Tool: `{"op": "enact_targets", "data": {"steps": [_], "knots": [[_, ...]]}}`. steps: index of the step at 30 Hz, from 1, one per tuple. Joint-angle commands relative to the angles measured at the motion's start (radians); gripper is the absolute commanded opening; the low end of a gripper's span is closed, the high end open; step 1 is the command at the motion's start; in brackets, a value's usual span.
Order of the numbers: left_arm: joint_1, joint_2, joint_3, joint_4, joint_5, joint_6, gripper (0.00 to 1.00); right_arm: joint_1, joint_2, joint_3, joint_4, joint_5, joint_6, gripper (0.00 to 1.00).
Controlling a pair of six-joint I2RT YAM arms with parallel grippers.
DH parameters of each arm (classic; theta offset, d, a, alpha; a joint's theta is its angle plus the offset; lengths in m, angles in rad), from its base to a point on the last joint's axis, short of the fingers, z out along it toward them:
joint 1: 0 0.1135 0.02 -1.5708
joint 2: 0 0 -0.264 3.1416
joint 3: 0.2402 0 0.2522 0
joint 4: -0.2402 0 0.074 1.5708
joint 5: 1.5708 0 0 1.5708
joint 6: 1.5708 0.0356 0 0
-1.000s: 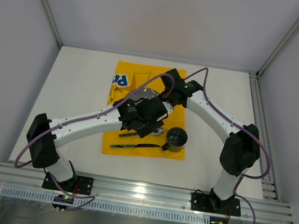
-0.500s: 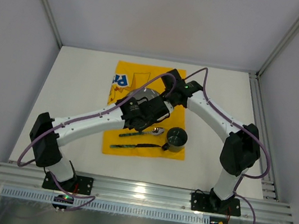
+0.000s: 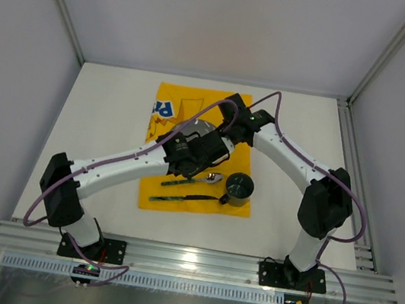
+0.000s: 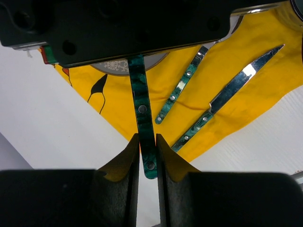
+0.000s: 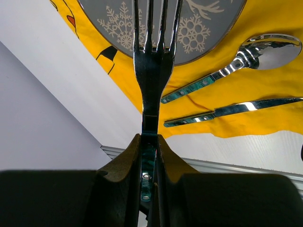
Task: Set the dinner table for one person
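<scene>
A fork with a marbled green handle (image 4: 144,132) hangs over the yellow cloth (image 3: 171,108), held from both ends. My left gripper (image 4: 147,139) is shut on the handle's tail end. My right gripper (image 5: 149,139) is shut on the same handle further up, so the fork's tines (image 5: 152,28) point out over the grey snowflake plate (image 5: 199,28). In the top view both grippers meet above the plate (image 3: 195,128). A spoon (image 5: 246,56) and a knife (image 5: 236,111) lie on the cloth. The cloth rests on the white dinner table (image 3: 107,121).
A dark cup (image 3: 239,189) stands on the cloth's near right corner, just right of the spoon (image 3: 210,177) and knife (image 3: 184,198). Metal rails run along the table's near edge and right side. White walls enclose the other sides.
My left gripper has closed on the fork's handle, uncovering the spoon's bowl. The right gripper has kept its hold and barely moved.
</scene>
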Motion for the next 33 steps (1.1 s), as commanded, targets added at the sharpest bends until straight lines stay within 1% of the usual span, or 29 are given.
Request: {"op": "enact_targets", "data": {"steps": [1,13,15,19,20,22,23,24,25,27,31,33], "knots": [[-0.003,-0.026,-0.021,0.048,0.014,0.013,0.00,0.035,-0.041,0.014,0.044,-0.038,-0.005,0.03],[-0.003,-0.096,-0.032,0.040,-0.085,0.016,0.00,0.037,-0.035,0.000,0.041,-0.052,-0.001,0.03],[-0.003,-0.108,-0.035,0.038,-0.091,0.016,0.00,0.035,-0.032,-0.002,0.042,-0.061,-0.003,0.15],[-0.003,-0.116,-0.041,0.032,-0.098,0.006,0.00,0.037,-0.023,-0.003,0.058,-0.075,-0.008,0.27],[-0.003,-0.114,-0.043,0.034,-0.098,0.001,0.00,0.037,-0.021,0.000,0.058,-0.076,-0.009,0.38],[-0.003,-0.117,-0.049,0.032,-0.102,-0.002,0.00,0.035,-0.016,0.004,0.058,-0.085,-0.014,0.49],[-0.003,-0.119,-0.050,0.034,-0.105,-0.005,0.00,0.035,-0.012,0.007,0.056,-0.089,-0.023,0.63],[-0.003,-0.120,-0.055,0.031,-0.113,-0.005,0.00,0.035,-0.010,0.009,0.053,-0.087,-0.027,0.69],[-0.003,-0.122,-0.057,0.032,-0.114,-0.005,0.00,0.034,-0.012,0.009,0.055,-0.082,-0.035,0.72],[-0.003,-0.123,-0.061,0.031,-0.121,-0.007,0.00,0.035,-0.021,0.006,0.061,-0.069,-0.047,0.74],[-0.002,-0.126,-0.066,0.034,-0.134,-0.010,0.00,0.029,-0.033,0.007,0.056,-0.035,-0.073,0.74],[-0.003,-0.123,-0.066,0.034,-0.138,-0.014,0.00,0.024,-0.044,0.009,0.053,-0.007,-0.115,0.74]]}}
